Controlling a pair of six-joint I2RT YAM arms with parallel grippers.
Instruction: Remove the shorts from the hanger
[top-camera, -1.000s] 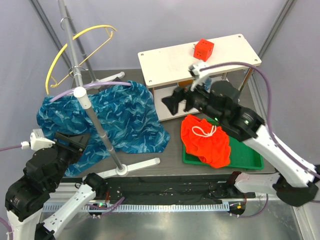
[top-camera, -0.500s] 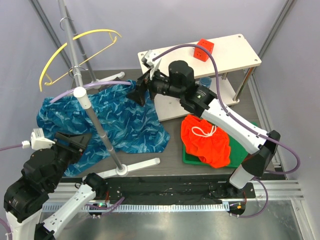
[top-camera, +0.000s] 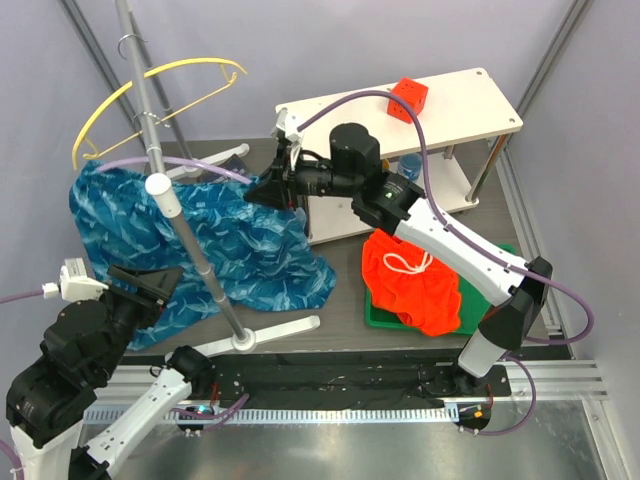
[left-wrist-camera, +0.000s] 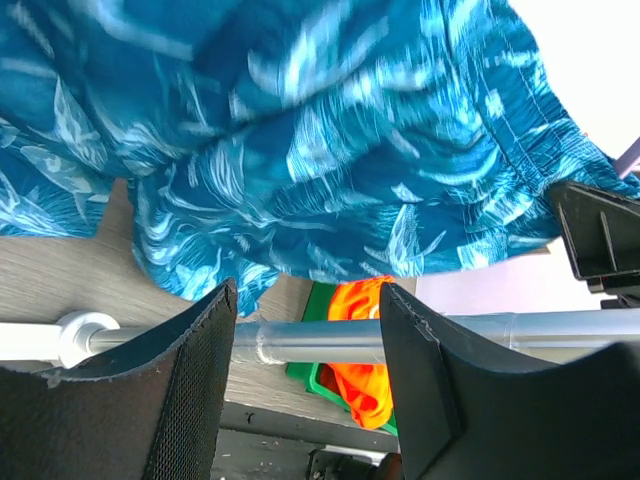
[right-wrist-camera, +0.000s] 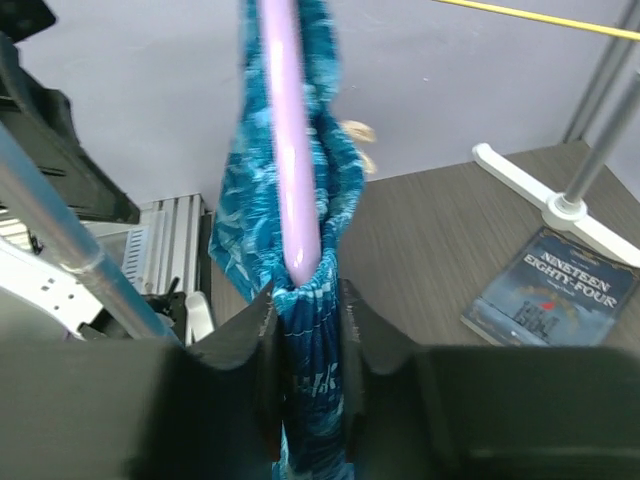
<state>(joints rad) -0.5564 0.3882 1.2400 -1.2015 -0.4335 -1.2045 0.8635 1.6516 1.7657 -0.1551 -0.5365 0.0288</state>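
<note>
Top view: the blue shorts (top-camera: 215, 245) hang from a lilac hanger (top-camera: 200, 163) on the rack (top-camera: 190, 235) at 9 o'clock. The right end effector (top-camera: 272, 190) pinches their edge at the hanger's right tip. The orange shorts (top-camera: 412, 280) lie in a green tray (top-camera: 495, 322) at 4 o'clock. The left end effector (top-camera: 150, 280) sits at 8 o'clock.

Left wrist: the left end effector (left-wrist-camera: 305, 300) is spread, with the rack pole (left-wrist-camera: 300, 340) crossing beyond it. Blue shorts (left-wrist-camera: 320, 140) fill 12 o'clock and orange shorts (left-wrist-camera: 365, 345) show at 6 o'clock.

Right wrist: the right end effector (right-wrist-camera: 308, 340) is pinching the blue shorts (right-wrist-camera: 300, 230) just under the hanger (right-wrist-camera: 290, 150) tip. A book (right-wrist-camera: 545, 305) lies on the counter (right-wrist-camera: 430, 240) at 4 o'clock.
</note>
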